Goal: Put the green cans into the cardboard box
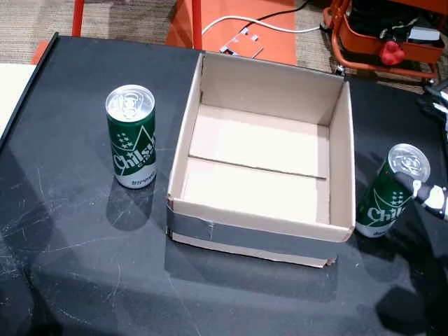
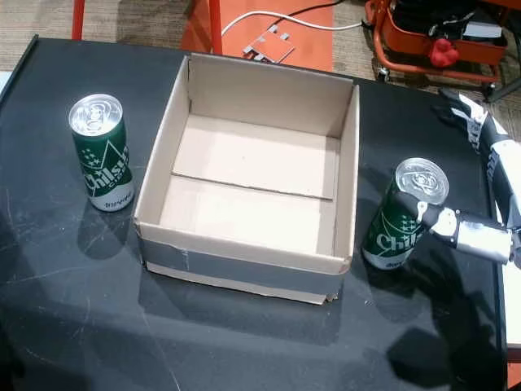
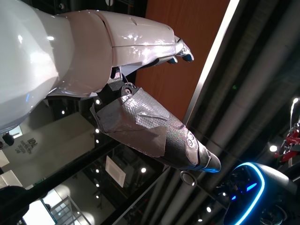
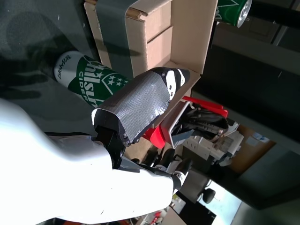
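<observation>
Two green cans stand on the black table [image 1: 77, 273]. One can [image 1: 131, 136] [image 2: 100, 151] is left of the open cardboard box [image 1: 259, 225] [image 2: 244, 262], which holds nothing. The other can [image 1: 390, 192] [image 2: 403, 216] [image 4: 89, 77] stands just right of the box. My right hand [image 2: 498, 183] [image 1: 434, 197] is beside this can at the table's right edge; its taped thumb [image 4: 136, 105] is held above the can, not touching it, and the fingers [image 2: 468, 114] stretch away behind, apart from it. My left hand [image 3: 140, 93] shows only in the left wrist view, raised against a ceiling, fingers apart and holding nothing.
An orange cart [image 1: 392, 35] with a red object stands on the floor behind the table's back right corner. A white cable [image 1: 252, 24] lies on an orange surface behind the box. The table's left edge [image 1: 21, 91] runs near the left can.
</observation>
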Motion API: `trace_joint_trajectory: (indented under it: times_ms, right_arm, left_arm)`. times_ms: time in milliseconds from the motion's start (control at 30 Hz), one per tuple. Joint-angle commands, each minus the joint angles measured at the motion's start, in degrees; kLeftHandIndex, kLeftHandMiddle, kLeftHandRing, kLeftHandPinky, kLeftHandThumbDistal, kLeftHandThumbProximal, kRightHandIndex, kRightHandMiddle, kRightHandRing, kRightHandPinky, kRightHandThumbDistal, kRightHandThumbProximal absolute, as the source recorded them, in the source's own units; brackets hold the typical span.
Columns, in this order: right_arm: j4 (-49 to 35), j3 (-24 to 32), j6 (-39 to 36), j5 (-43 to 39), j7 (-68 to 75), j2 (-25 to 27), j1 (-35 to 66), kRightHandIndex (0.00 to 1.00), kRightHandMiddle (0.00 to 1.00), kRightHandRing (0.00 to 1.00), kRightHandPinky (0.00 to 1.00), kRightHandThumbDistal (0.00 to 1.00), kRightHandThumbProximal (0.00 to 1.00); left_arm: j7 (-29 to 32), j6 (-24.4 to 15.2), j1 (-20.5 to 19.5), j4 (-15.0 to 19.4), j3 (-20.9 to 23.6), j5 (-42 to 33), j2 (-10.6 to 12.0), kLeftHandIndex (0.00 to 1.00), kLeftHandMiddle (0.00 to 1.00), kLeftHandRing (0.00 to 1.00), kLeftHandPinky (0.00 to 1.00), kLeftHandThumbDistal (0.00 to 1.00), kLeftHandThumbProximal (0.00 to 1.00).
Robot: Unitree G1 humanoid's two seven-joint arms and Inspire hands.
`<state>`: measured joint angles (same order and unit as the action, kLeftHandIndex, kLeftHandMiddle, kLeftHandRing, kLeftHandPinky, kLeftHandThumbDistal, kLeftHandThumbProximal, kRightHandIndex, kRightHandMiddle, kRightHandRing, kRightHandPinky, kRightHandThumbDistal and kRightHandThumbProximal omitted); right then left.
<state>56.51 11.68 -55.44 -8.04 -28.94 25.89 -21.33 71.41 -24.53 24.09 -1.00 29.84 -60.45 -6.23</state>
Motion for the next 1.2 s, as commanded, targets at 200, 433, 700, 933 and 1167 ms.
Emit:
trace_joint_trajectory:
  times_ms: [200,433,700,933,1167]
  right_arm:
    - [2.4,0.0,1.4,-1.0,-2.0,-1.1,-1.7,0.93,0.86,0.86,0.91,1.00,0.71]
    - [4.3,-0.4,4.0,-0.4,-2.6,-2.1,-3.5,1.00,0.86,0.84,0.90,1.00,0.72]
    - [6.4,0.1,5.8,-1.3,-4.1,-2.7,-5.2,0.97,0.86,0.84,0.90,1.00,0.73]
    - [10.0,1.7,7.5,-2.3,-5.1,-3.6,-7.3,0.85,0.81,0.81,0.89,1.00,0.72]
    - [12.8,2.2,10.1,-1.8,-3.3,-3.7,-8.5,0.84,0.81,0.79,0.87,1.00,0.73]
  left_arm:
    - [0.1,-0.2,0.0,0.4,-0.1,0.2,-0.2,0.97,0.99,1.00,1.00,0.96,0.41]
    - [0.1,0.4,-0.1,0.5,-0.1,-0.1,-0.4,0.98,0.99,1.00,1.00,1.00,0.40]
    - [-0.2,-0.5,-0.2,0.9,-0.1,0.1,0.3,0.98,0.99,1.00,1.00,0.99,0.43]
    - [0.3,1.0,-0.1,0.7,0.0,-0.9,-0.1,0.98,0.99,1.00,1.00,0.99,0.44]
    - [0.6,1.5,-0.3,0.8,0.2,-1.4,-0.5,0.97,0.99,1.00,1.00,0.85,0.43]
